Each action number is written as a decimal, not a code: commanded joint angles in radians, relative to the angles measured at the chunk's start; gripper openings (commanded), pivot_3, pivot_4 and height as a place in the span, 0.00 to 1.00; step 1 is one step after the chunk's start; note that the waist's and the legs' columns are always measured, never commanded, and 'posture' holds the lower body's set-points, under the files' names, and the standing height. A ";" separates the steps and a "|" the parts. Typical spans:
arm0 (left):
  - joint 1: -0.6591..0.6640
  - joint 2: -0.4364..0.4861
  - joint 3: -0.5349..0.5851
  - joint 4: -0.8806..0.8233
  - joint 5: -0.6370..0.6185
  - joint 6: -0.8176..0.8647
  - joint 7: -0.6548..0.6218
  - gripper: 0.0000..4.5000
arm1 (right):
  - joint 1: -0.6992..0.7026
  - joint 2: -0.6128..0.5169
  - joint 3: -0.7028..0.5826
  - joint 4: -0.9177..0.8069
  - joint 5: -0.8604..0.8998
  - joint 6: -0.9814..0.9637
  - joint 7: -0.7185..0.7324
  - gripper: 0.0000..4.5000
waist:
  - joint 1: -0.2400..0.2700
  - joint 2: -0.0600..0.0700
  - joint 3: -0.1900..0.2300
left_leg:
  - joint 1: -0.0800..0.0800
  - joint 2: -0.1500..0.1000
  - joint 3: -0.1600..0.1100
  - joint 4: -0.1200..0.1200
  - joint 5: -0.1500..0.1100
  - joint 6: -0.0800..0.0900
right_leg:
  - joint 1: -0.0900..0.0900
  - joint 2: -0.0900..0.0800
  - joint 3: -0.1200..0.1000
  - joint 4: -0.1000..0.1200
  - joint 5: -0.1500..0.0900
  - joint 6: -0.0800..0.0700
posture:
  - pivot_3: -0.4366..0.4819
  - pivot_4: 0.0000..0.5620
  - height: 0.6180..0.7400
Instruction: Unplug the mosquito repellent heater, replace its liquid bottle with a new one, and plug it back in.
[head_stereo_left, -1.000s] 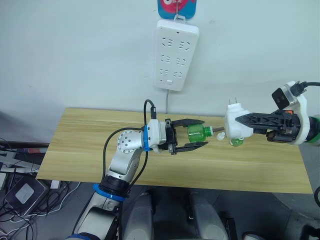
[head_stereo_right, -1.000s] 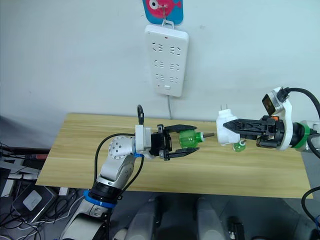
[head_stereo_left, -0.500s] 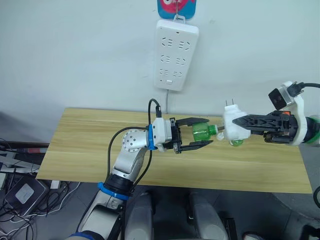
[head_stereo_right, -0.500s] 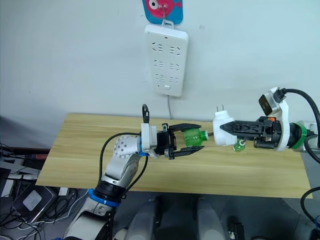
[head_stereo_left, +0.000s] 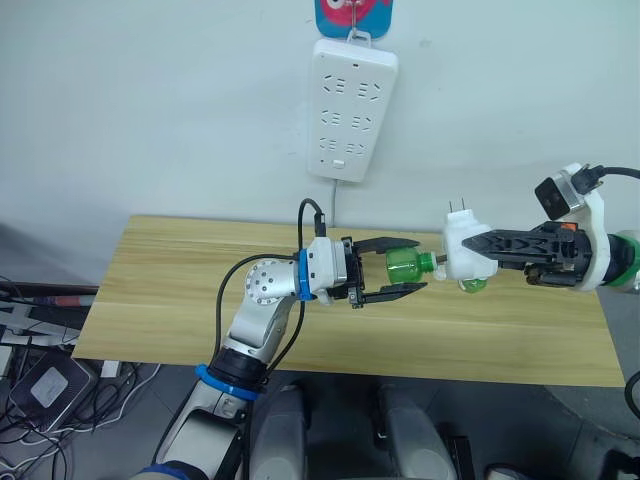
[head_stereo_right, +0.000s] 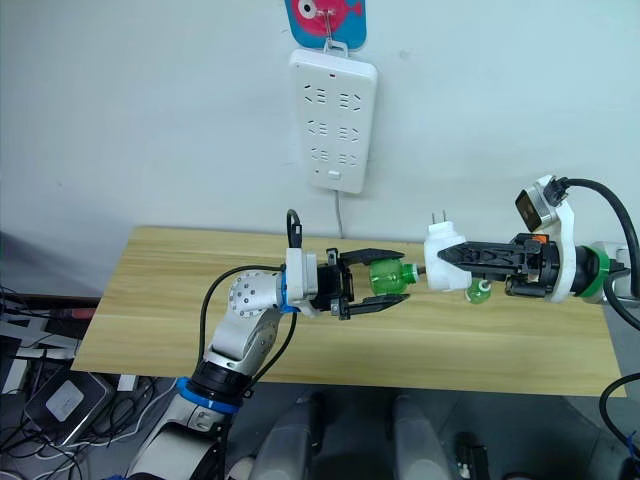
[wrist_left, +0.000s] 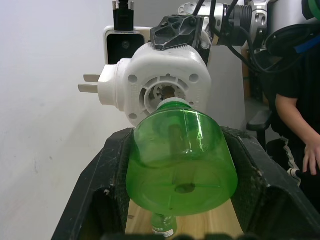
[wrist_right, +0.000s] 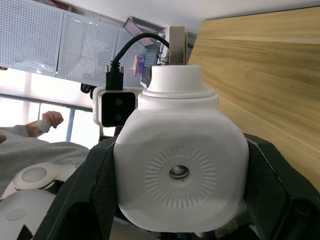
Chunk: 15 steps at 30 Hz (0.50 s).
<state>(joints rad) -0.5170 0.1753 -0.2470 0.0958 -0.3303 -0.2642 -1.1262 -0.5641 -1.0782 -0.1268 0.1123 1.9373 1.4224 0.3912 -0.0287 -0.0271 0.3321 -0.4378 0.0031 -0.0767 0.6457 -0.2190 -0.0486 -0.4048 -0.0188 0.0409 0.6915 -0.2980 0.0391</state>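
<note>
— Since a second ago, what has moved?

— Both my arms have drawn together: the left gripper (head_stereo_left: 393, 267) has carried the green bottle (head_stereo_left: 406, 266) toward the heater, and the right gripper (head_stereo_left: 482, 250) has come in to meet it.

— How do the fingers stand?

— My left fingers (wrist_left: 99, 190) are clamped on the bottle's two sides, its neck pointing away from them. My right fingers (wrist_right: 88, 188) are clamped on the mosquito repellent heater (head_stereo_right: 443, 259), its plug prongs toward the wall.

— And the bottle against the heater?

— From my left wrist the bottle's neck sits right at the heater's round socket (wrist_left: 167, 93); I cannot tell how far in it is. Both hang above the wooden table (head_stereo_left: 180, 290). Beyond my right fingers a second green bottle (head_stereo_left: 472, 283) stands on the table.
</note>
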 joint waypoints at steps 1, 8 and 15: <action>-0.027 -0.018 -0.009 -0.007 -0.001 -0.010 0.005 0.50 | -0.016 -0.005 -0.001 -0.036 0.035 -0.006 0.005 0.66 | 0.000 0.000 0.000 | 0.000 0.000 0.000 0.000 0.000 0.000 | 0.000 0.000 0.000 0.000 0.000 0.000 | 0.48 0.58 1.00; -0.038 -0.012 -0.009 0.005 -0.004 -0.019 -0.007 0.50 | -0.024 -0.006 -0.002 -0.028 0.035 -0.009 0.008 0.66 | 0.000 0.000 0.000 | 0.000 0.000 0.000 0.000 0.000 0.000 | 0.000 0.000 0.000 0.000 0.000 0.000 | 0.48 0.56 1.00; -0.024 -0.002 -0.014 -0.017 -0.006 -0.012 -0.014 0.50 | -0.036 -0.004 0.003 -0.030 0.035 -0.013 -0.003 0.66 | 0.000 0.000 0.000 | 0.000 0.000 0.000 0.000 0.000 0.000 | 0.000 0.000 0.000 0.000 0.000 0.000 | 0.49 0.54 1.00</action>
<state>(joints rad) -0.5491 0.1758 -0.2509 0.1227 -0.3290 -0.2674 -1.1385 -0.5799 -1.0775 -0.1110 0.1098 1.9374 1.4139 0.3849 -0.0287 -0.0270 0.3320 -0.4378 0.0030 -0.0767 0.6457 -0.2190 -0.0486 -0.4048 -0.0188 0.0409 0.6912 -0.2980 0.0391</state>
